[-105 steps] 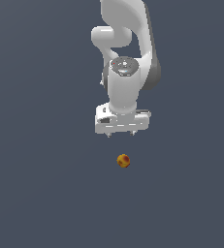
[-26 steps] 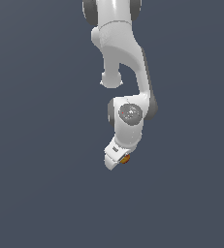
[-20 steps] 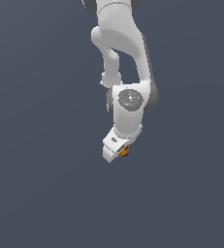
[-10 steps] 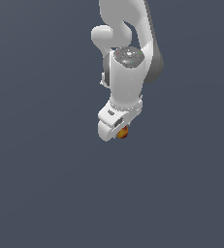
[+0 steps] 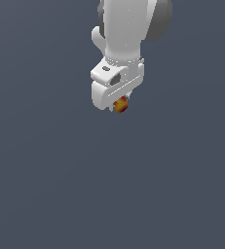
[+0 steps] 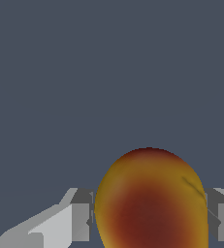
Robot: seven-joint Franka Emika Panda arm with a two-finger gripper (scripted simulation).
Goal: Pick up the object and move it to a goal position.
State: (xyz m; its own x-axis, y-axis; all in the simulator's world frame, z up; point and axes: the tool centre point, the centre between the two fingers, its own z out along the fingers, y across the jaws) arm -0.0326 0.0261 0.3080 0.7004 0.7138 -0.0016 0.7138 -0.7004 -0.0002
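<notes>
you see the arm [image 5: 126, 34] as smooth white plastic-looking shell, softly shaded and matt, with darker grey joint caps. the gripper [image 5: 118, 108] has the same white casing; its fingers [image 6: 82, 218] look flat grey and dull. the object [image 6: 151, 201] clamped between them is smooth, faintly sheened, orange-yellow blending into dark red. the ground [image 5: 46, 185] is plain matt slate grey

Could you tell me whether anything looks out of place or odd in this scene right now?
Nothing stands out. The ball sits between the fingers of the claw, intact, and the wrist view shows a finger on each side of it. The grey floor shows no spill or debris.
</notes>
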